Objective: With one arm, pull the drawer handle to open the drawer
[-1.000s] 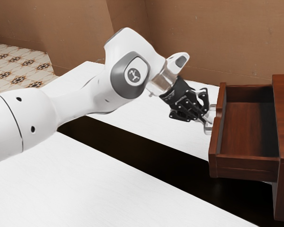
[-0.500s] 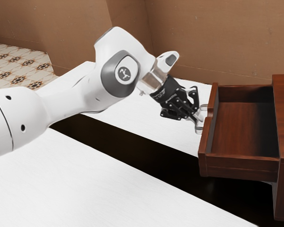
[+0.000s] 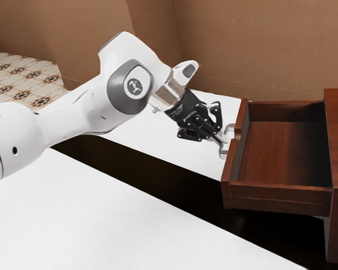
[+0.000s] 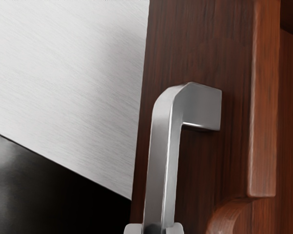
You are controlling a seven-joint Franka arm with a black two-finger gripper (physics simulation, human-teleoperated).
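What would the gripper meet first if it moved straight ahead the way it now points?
The gripper points at the wooden drawer front. First in line is the silver drawer handle, held in its jaws. Just behind comes that panel, though the gap between them is hard to judge.

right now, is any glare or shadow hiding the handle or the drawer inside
Wrist view: the handle has a mild sheen at its bend and drops a thin shadow on the drawer front, nothing washed out. Exterior view: soft even light, no glare; the drawer inside darkens toward its back, and the pincer covers part of the handle.
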